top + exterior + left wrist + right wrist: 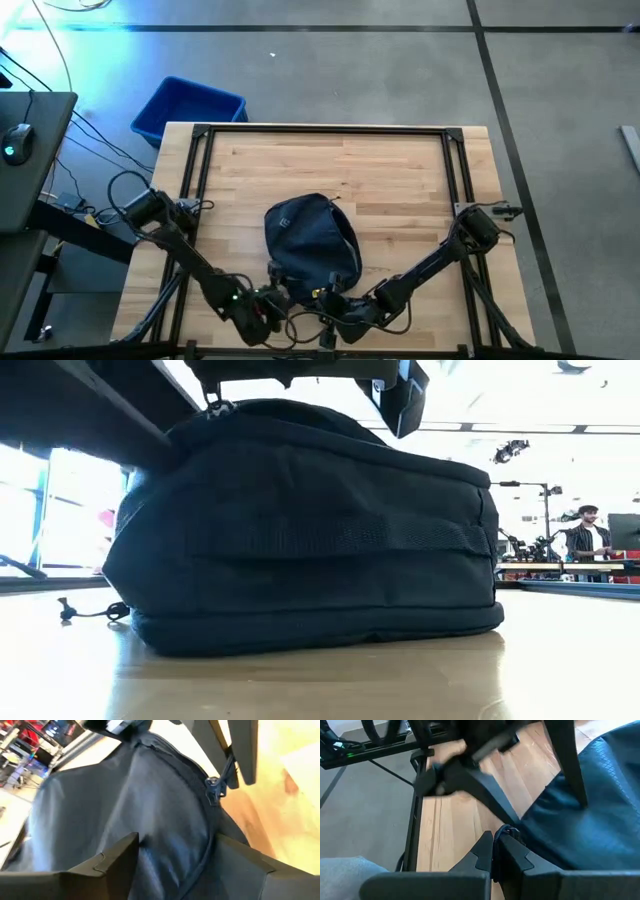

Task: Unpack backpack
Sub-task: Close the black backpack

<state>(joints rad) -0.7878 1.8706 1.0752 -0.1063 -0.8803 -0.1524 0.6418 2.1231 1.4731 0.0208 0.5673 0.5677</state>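
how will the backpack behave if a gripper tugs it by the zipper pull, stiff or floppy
Probably floppy: the backpack is soft fabric with creases and a sagging, rounded top, so a tug would likely lift cloth before the whole bag. It sits broad and flat on the table, so tipping or rolling seems unlikely. It looks filled out, so perhaps moderately heavy.

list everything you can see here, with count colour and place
backpack: 1, dark navy, near edge of the table, between both arms
zip pulls: at least 2, dark, on the backpack's zip
table: 1, light wood with black frame, centre
bin: 1, bright blue, on the floor past the table's far left corner
mouse: 1, dark, on a side desk at far left
person: 1, in the room beyond the table
left tool: 1, dark, open, over the backpack
right tool: 1, dark, shut on a cord at the backpack's edge
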